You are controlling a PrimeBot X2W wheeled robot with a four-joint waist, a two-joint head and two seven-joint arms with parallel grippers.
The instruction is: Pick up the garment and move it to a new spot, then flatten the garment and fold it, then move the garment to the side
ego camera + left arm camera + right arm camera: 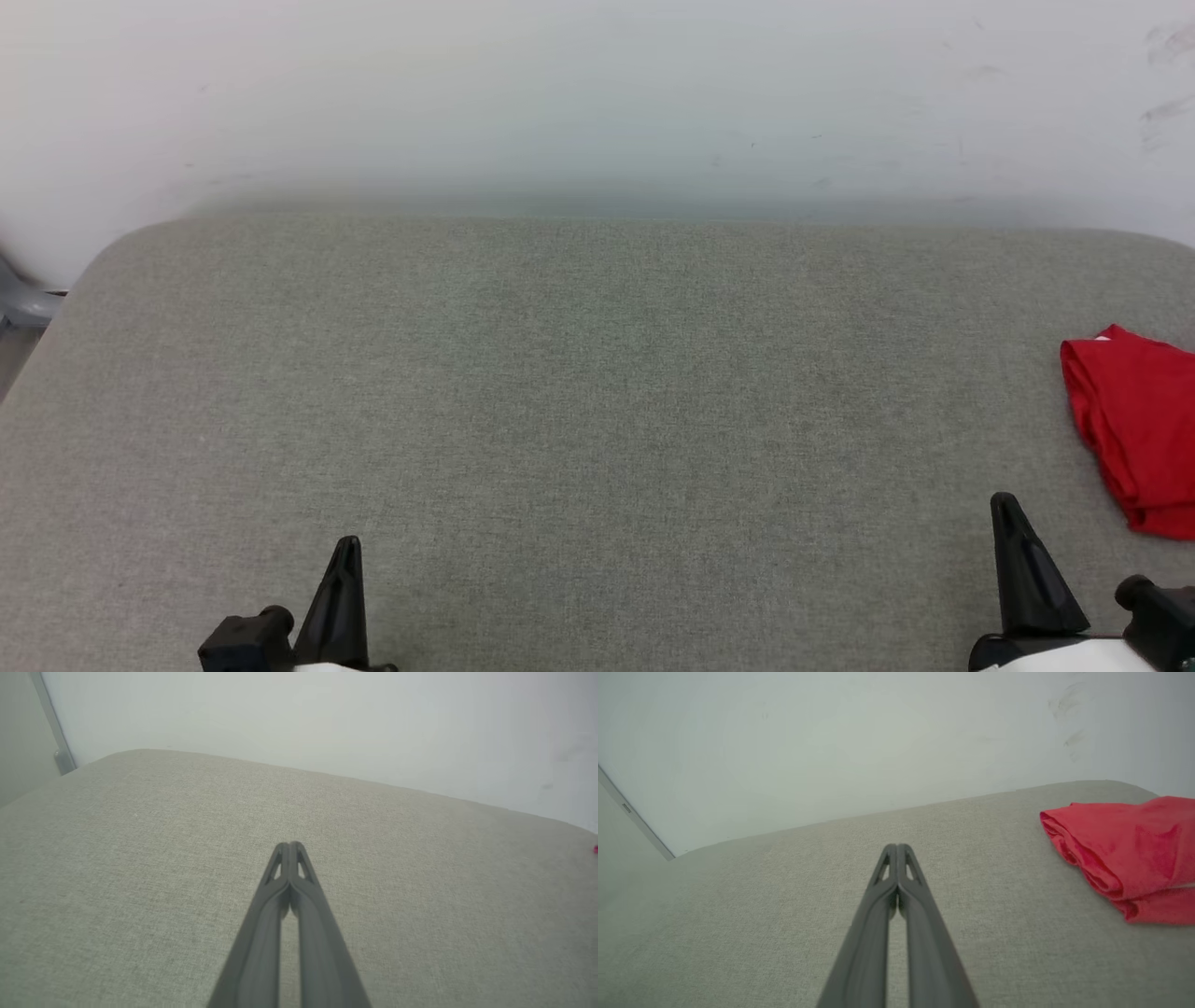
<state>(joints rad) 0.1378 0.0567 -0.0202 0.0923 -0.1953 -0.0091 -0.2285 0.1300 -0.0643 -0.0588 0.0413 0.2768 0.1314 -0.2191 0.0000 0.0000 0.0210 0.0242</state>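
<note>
Red garment (1134, 429) lies on the far right of the grey fabric worktop (597, 392), in a compact pile of layers, partly cut off by the right frame edge in the head view. A small white bit shows at its top corner. No lettering or number can be seen.

Left tool (347, 543) sits at the lower left of the head view, fingers pressed together, tip pointing up the frame, holding nothing. In the left wrist view the left tool (290, 844) has both dark fingers meeting at the tips, above bare fabric.

Right tool (1005, 502) is at the lower right, also closed on nothing, near the garment but apart from it; the garment lies to its right and a little further away. In the right wrist view the right tool (896, 845) has its tips touching, and the garment (1125, 849) is off to the upper right, clear of the fingers.

Pale wall (597, 93) runs behind the worktop, with faint scuff marks at the upper right.
</note>
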